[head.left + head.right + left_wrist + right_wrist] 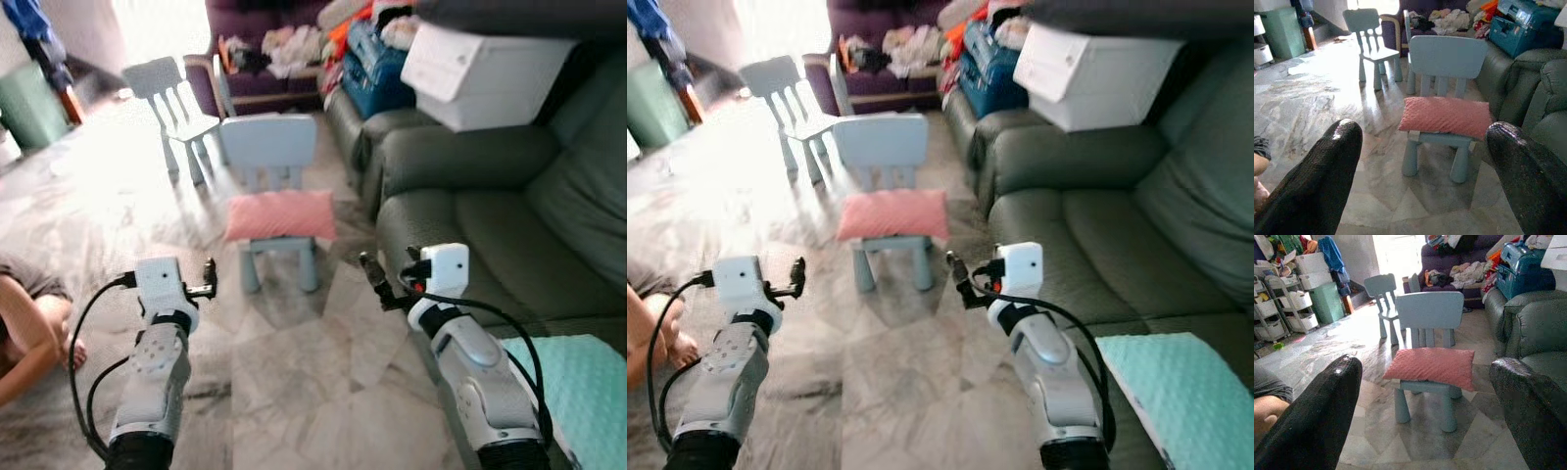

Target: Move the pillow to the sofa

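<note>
Both arms reach forward — left gripper [210, 277] and right gripper [372, 279] spread wide.

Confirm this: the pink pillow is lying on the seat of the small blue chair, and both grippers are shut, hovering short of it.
Wrong on the grippers. The wrist views show the left gripper and right gripper open, fingers spread wide. The rest holds: the pink pillow lies on the small blue chair, with both grippers short of it.
</note>
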Robot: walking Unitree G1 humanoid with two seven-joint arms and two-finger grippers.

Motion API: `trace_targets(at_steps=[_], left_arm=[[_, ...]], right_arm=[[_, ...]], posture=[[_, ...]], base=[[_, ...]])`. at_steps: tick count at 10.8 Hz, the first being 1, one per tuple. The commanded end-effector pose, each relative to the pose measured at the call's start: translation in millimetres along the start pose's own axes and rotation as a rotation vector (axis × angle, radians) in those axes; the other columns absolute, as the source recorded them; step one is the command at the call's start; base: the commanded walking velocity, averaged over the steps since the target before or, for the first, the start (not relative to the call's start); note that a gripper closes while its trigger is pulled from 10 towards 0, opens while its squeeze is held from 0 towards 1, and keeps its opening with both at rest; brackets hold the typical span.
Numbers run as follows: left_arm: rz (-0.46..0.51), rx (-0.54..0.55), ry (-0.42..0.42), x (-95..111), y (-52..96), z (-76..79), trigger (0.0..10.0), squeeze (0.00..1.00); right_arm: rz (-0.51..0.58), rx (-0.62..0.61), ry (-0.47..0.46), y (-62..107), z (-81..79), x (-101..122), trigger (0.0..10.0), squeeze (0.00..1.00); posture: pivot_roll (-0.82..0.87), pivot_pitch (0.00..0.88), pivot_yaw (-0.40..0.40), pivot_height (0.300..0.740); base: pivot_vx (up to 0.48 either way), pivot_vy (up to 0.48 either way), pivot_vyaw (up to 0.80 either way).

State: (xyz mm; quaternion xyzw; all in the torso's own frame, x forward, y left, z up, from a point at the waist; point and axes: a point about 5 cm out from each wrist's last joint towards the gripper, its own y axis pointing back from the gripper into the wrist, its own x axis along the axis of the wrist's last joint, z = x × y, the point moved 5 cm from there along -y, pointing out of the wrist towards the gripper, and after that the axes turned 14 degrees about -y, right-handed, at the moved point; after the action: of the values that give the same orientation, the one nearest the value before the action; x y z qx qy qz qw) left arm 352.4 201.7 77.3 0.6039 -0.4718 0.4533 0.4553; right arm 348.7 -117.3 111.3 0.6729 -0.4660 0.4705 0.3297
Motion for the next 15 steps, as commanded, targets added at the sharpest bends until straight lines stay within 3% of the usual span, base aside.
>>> trace_targets(at_steps=[1, 5, 15], left_arm=[[0.017, 0.008, 0.004, 7, -3.3, -4.8, 10.0, 0.0], [0.001, 0.051, 0.066, 1, -1.0, -16.9, 10.0, 0.0], [-0.008, 0.029, 0.093, -2, 0.1, -14.4, 10.0, 0.0]], right_arm=[[0.017, 0.004, 0.002, -2.1, -1.0, 5, 10.0, 0.0], [0.015, 0.014, 0.006, -1.6, -2.2, 5, 10.0, 0.0], [0.009, 0.017, 0.006, -2.3, -3.3, 4, 10.0, 0.0]], posture=[[-0.1, 0.002, 0.068, 0.74], [-0.1, 0.002, 0.066, 0.74], [-0.1, 0.001, 0.065, 0.74]], base=[[0.0, 0.0, 0.0], [0.0, 0.0, 0.0], [0.383, 0.0, 0.0]])
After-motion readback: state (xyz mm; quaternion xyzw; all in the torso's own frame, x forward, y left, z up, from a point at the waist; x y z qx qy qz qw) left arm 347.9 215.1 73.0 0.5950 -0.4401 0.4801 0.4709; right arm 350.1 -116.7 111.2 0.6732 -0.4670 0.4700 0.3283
